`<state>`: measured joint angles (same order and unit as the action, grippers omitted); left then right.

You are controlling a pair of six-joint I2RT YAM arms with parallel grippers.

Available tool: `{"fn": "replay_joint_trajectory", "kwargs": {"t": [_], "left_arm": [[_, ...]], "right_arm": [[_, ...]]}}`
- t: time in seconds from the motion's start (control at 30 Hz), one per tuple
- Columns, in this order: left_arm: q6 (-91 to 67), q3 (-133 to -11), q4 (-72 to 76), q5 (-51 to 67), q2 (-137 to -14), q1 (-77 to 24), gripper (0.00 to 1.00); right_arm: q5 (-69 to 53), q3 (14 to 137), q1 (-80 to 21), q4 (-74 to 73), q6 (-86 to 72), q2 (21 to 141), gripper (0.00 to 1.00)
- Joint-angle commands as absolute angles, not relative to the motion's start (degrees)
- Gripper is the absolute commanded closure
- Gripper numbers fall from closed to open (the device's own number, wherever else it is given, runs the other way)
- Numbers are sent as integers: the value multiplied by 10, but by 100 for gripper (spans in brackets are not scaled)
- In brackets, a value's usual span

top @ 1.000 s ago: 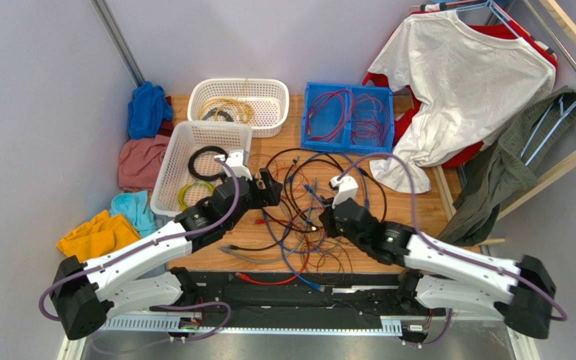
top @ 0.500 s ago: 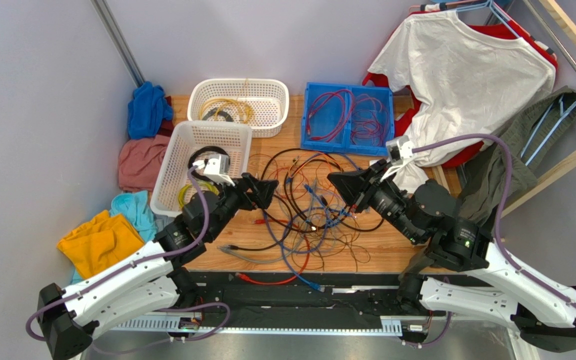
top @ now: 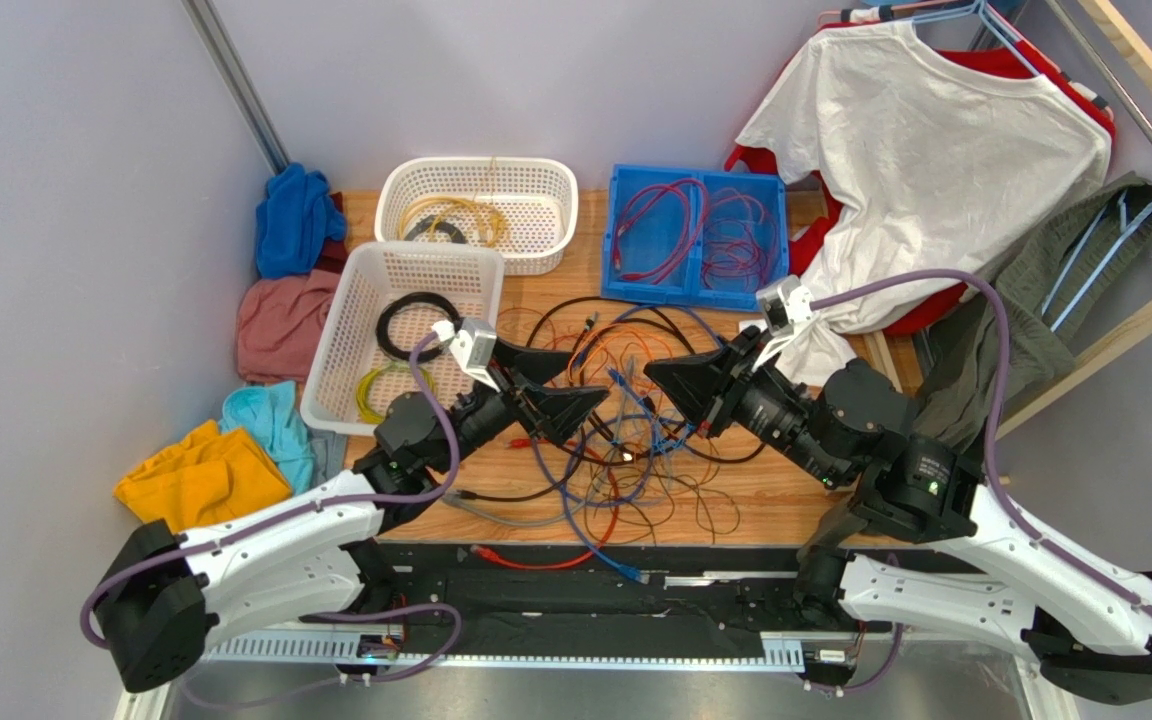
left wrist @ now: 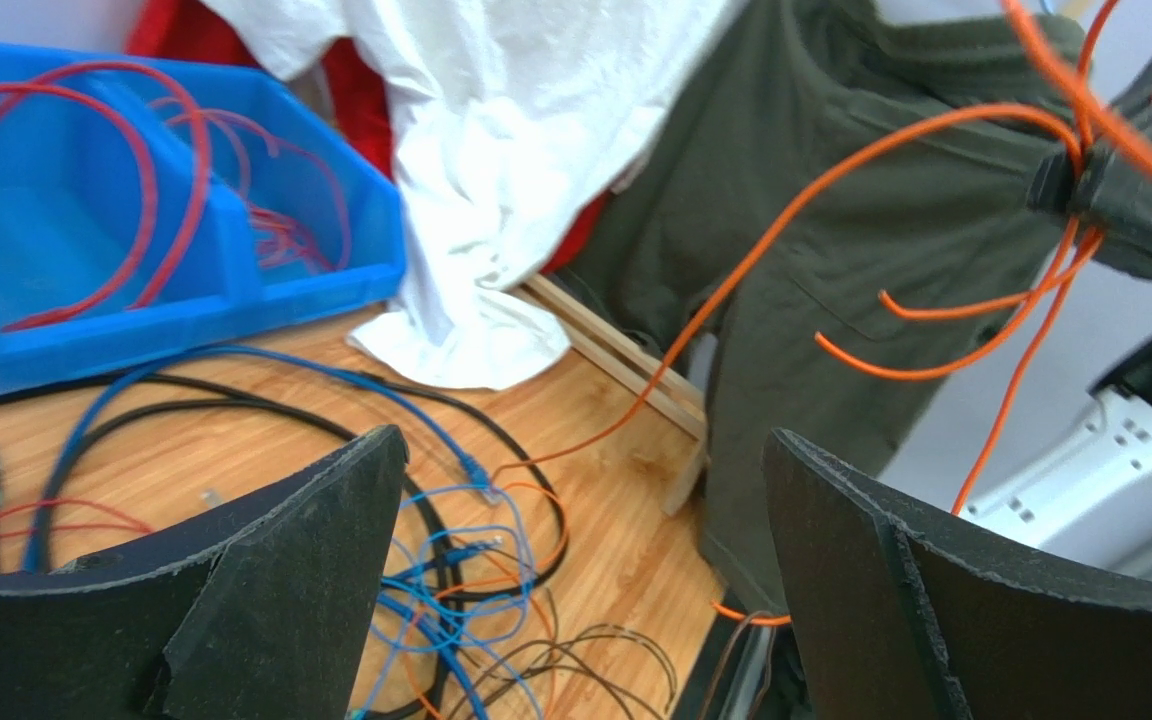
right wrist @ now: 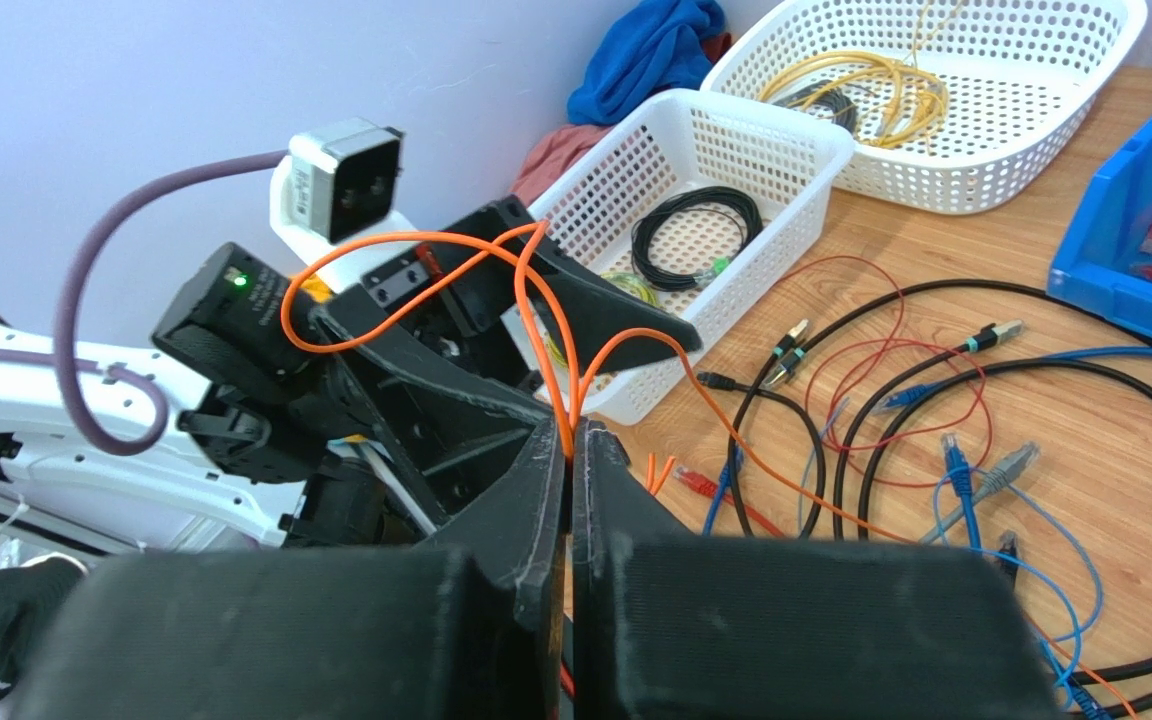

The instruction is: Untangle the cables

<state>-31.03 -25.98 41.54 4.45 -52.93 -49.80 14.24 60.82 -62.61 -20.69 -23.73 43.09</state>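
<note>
R gripper pinched shut on one orange cable, L gripper wide open & empty; some reds already in blue bin at 12 o'clock, main tangle mostly left.

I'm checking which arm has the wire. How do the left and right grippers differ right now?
The left gripper has its fingers spread wide, while the right gripper has its fingers pressed together. The left gripper clamps nothing, while the right gripper pinches an orange cable at its tips. Both point toward each other above the tangled cables.
</note>
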Motion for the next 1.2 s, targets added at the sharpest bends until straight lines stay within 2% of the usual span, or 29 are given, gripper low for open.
{"fn": "replay_joint_trajectory", "kwargs": {"t": [0.0, 0.33, 0.43, 0.53, 0.6, 0.63, 0.67, 0.7, 0.73, 0.77, 0.83, 0.93, 1.17], "left_arm": [[-319, -284, 501, 113, -565, -498, 4], [-352, -301, 610, 149, -655, -498, 4], [-360, -323, 627, 163, -686, -498, 8], [-368, -342, 642, 171, -710, -498, 20], [-374, -345, 659, 164, -722, -498, 37], [-378, -347, 670, 161, -724, -498, 51], [-377, -349, 668, 157, -721, -497, 100], [-375, -355, 638, 138, -714, -497, 100], [-362, -362, 606, 128, -703, -495, 100], [-349, -373, 563, 120, -673, -494, 100], [-294, -424, 389, 78, -637, -492, 100], [-230, -496, 238, 20, -586, -492, 100], [-165, -627, 85, 1, -560, -492, 100]], "right_arm": [[120, 631, -628, -200, -244, 414, 100], [91, 629, -628, -198, -260, 410, 100], [90, 625, -628, -200, -264, 410, 100], [91, 619, -628, -200, -266, 406, 100], [91, 611, -628, -202, -268, 400, 100], [98, 607, -628, -206, -268, 397, 100], [105, 596, -628, -210, -268, 394, 100], [112, 591, -628, -214, -267, 383, 98], [136, 584, -628, -219, -267, 376, 82], [149, 578, -628, -231, -267, 369, 70], [194, 558, -628, -245, -272, 343, 52], [239, 532, -628, -257, -272, 309, 43], [250, 512, -628, -232, -257, 301, 43]]}}
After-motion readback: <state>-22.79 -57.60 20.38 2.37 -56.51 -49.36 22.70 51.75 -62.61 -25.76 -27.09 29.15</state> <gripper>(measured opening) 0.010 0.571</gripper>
